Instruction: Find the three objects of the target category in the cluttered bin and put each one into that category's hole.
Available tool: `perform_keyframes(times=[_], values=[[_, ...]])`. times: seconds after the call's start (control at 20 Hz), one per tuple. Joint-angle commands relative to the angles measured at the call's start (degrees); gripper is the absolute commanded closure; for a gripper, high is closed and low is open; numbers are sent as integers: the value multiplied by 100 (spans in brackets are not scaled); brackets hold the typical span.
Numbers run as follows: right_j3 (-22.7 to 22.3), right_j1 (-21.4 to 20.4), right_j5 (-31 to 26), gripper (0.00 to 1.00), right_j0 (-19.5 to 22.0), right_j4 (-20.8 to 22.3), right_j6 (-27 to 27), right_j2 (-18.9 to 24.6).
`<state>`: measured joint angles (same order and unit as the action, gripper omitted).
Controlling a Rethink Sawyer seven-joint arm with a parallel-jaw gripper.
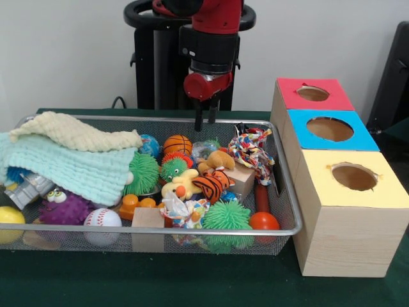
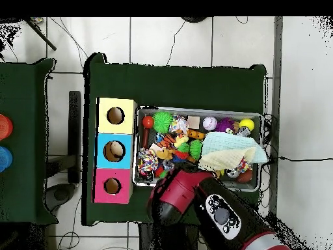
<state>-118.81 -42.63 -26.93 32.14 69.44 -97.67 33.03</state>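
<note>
A wire mesh bin (image 1: 128, 117) holds a heap of toys: an orange basketball (image 1: 177, 144), a tiger-striped ball (image 1: 211, 184), a baseball (image 1: 102, 219), a yellow ball (image 1: 9, 216), several green spiky balls (image 1: 227, 216), a purple spiky monster (image 1: 64, 206), a knotted rope toy (image 1: 250, 150) and wooden blocks (image 1: 148, 219). My gripper (image 1: 206, 118) hangs open and empty over the bin's far rim, to the right of the basketball. In the overhead view the arm (image 2: 195, 195) hides the gripper and covers the bin's (image 2: 195, 109) lower edge.
Three wooden boxes with round holes stand in a row beside the bin: red (image 1: 313, 94), blue (image 1: 330, 130) and yellow (image 1: 353, 177). A cream cloth (image 1: 73, 133) and a mint cloth (image 1: 70, 163) cover the bin's left part. A red maraca (image 1: 263, 211) lies near the boxes.
</note>
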Motion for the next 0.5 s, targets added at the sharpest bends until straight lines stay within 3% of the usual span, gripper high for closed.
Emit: perform_keyframes(times=[0.05,0.3,0.5], values=[[240,200,-123,0,531,98,2589,753],[323,139,-107,0,641,237,2738,904],[332,190,-220,0,676,286,3537,1120]])
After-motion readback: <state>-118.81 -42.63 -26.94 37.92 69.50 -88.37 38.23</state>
